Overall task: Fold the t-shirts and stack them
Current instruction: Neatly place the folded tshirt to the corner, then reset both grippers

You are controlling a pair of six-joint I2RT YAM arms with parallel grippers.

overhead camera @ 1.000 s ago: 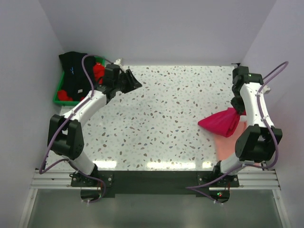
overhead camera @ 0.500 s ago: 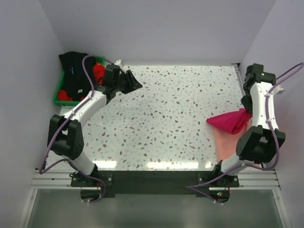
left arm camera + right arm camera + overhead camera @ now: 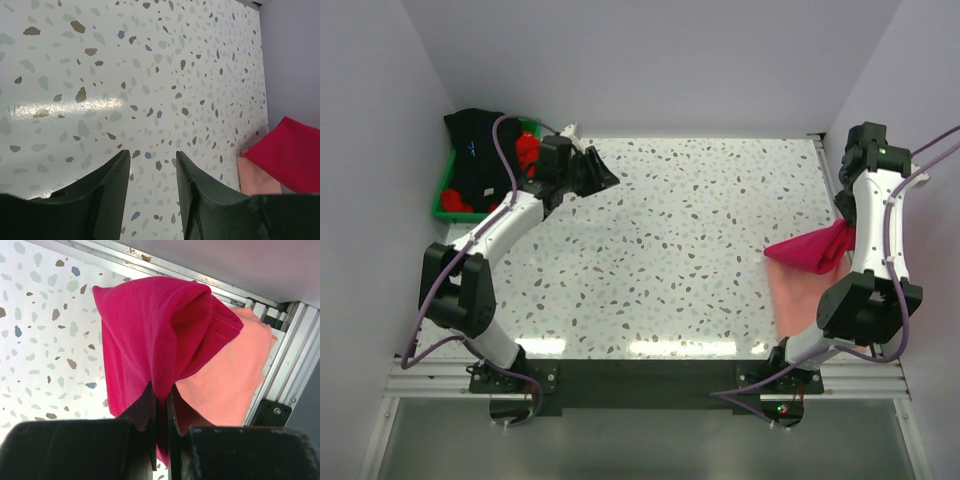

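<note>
The right claw (image 3: 161,399) clamps the crimson-pink t-shirt (image 3: 150,325) above the salmon-pink t-shirt (image 3: 227,375), at the right edge of the tabletop (image 3: 670,250). The left claw (image 3: 151,157) stands apart.

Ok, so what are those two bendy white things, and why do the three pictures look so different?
Those are two robot arms, each ending in a gripper with two fingers. The wide picture comes from a camera high above, looking down on the speckled table. The other two come from little cameras on the arms' wrists, so each arm's own black fingers show at the bottom.

The right gripper is pinching a crimson-pink t-shirt, which hangs bunched up from it. Below it, a salmon-pink t-shirt lies at the table's edge. The left gripper is open and holds nothing. In the far left corner is a green tray with a black t-shirt and a bright red t-shirt.
</note>
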